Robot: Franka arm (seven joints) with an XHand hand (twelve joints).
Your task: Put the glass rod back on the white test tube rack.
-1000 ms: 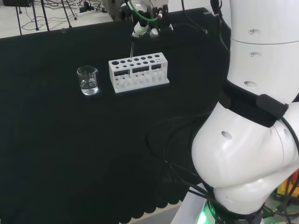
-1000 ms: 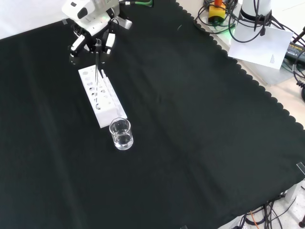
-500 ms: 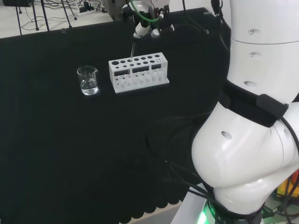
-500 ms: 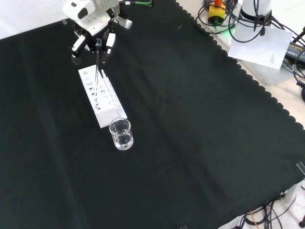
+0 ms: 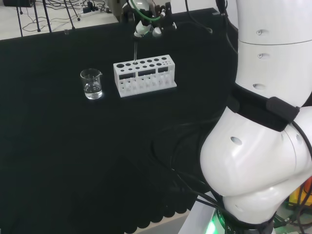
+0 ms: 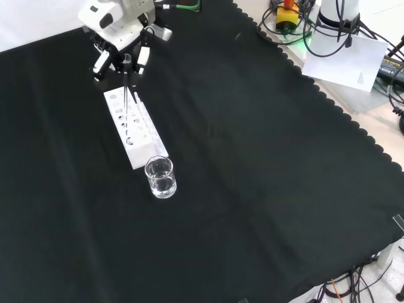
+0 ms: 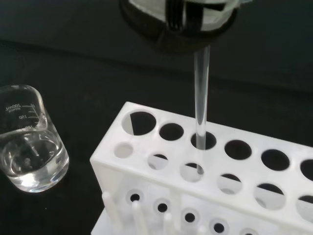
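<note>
The white test tube rack (image 5: pixel 145 74) (image 6: pixel 134 129) (image 7: pixel 195 186) stands on the black cloth, with rows of round holes in its top. The hand (image 5: pixel 146 23) (image 6: pixel 120 39) hovers over one end of it, fingers pinched on the upper end of the clear glass rod (image 5: pixel 134 51) (image 6: pixel 128 95) (image 7: pixel 201 93). The rod hangs about upright. In the wrist view its lower end enters a hole in the rack's top plate and shows again through the tier below. A dark part of the hand (image 7: pixel 176 24) covers the rod's top there.
A small glass beaker (image 5: pixel 91 84) (image 6: pixel 160 177) (image 7: pixel 29 147) with a little clear liquid stands close beside the end of the rack nearer the rod. The arm's white links (image 5: pixel 263 122) rise at the head view's right. Cables and the cloth's scalloped edge (image 6: pixel 315 88) lie at the front view's upper right.
The hand has shifted a little to the left in the head view, carrying the rod with it. The rod still hangs over the rack; rack and beaker have not moved.
</note>
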